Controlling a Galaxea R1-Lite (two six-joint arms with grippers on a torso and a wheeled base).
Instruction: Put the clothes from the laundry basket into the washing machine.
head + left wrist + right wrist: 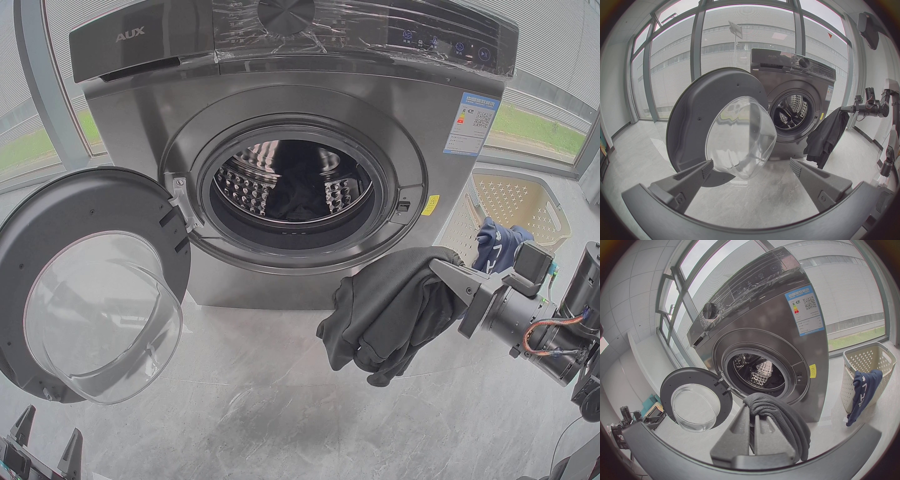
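"Two garments outside the drum (pixel 247 187), is that what you are seeing?"

"Yes. Going by size: the washing machine (pixel 156 119) is standing on the floor (pixel 250 387) with its door (pixel 87 281) hanging wide open on my left, and some dark clothing (pixel 300 194) is already lying in the drum. The laundry basket (pixel 522 206) is sitting on the floor just beside the machine's right side. The grey garment (pixel 387 312) is hanging in the air below and to the right of the drum opening, clear of the floor. The navy garment (pixel 497 245) is draping over the basket's near rim."

"How are you planning to get the grey one in well?"

"I am judging the dangling tail to be the risk, since it is likely to snag on the lower lip of the opening. So I am aiming to lift until the lowest fold is clearing that lip, carry the cloth deep into the drum, and only then let go, so nothing is trailing over the sill."

"And what are your grippers doing?"

"My right gripper (pixel 445 270) is pinching its fingers together on an upper fold of the grey garment, with most of the cloth sagging beneath. My left gripper (pixel 750 164) is carrying nothing, its fingers spread wide apart, low down near the open door."
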